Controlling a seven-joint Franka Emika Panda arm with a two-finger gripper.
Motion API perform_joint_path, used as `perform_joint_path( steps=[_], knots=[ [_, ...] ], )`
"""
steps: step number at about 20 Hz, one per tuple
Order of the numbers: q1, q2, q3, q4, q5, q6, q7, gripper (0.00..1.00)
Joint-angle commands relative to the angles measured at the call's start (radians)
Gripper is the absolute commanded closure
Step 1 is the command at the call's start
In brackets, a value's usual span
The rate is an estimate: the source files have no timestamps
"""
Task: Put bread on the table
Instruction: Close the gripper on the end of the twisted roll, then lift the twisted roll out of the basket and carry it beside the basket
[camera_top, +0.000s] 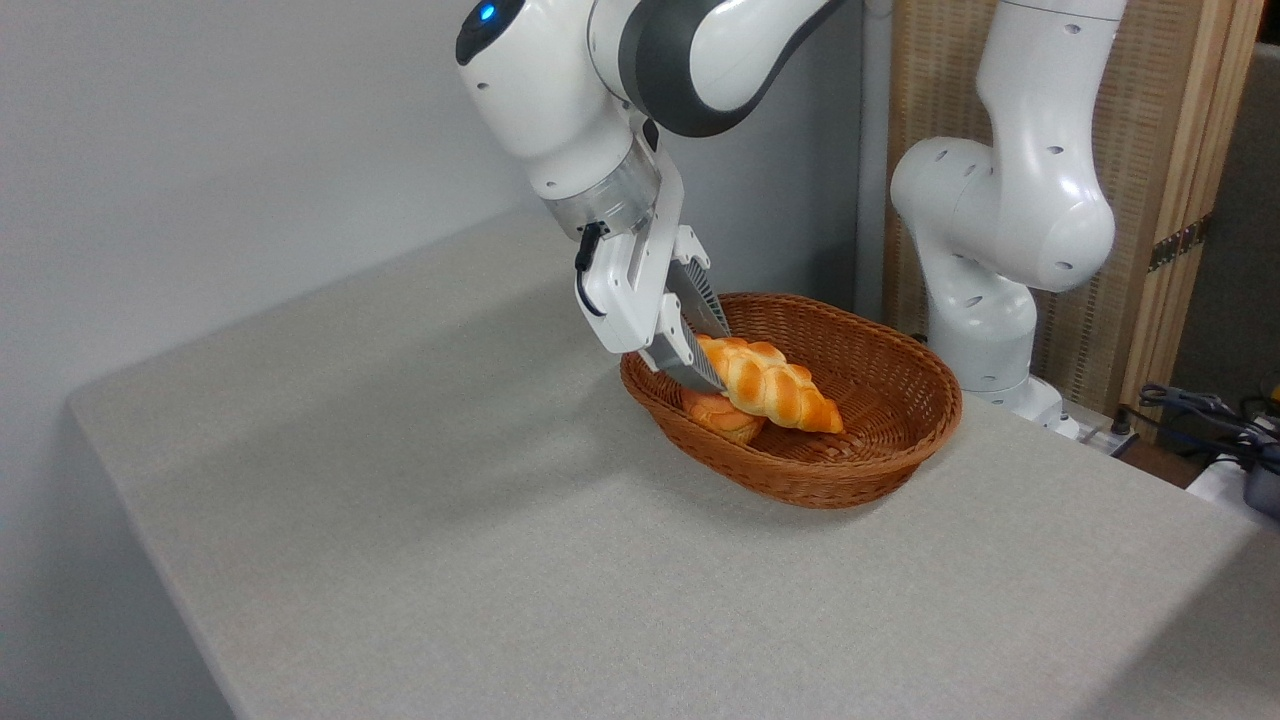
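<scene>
The gripper (706, 348) reaches down over the left end of the brown wicker basket (880, 440), its two ribbed fingers (688, 362) closed on the left tip of the braided bread loaf (775, 385), one finger on the near side and one on the far side. The loaf lies inside the basket, slanting from the pinched tip down toward the basket's middle, and partly covers a smaller orange bun (722, 414) at the basket's left wall. The basket stands on the light grey table (420, 500).
</scene>
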Motion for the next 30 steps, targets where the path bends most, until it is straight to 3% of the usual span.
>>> perform_joint_path(
  steps=[1,15,22,30],
  knots=[
    [-0.002,-0.015,0.011,0.019,0.016,-0.034,0.022,0.98],
    [-0.002,-0.038,0.051,0.169,0.01,-0.124,0.018,0.97],
    [0.0,-0.001,0.057,0.234,0.002,0.018,0.015,0.97],
    [0.0,0.125,0.06,0.242,0.005,0.278,0.011,0.95]
  ],
)
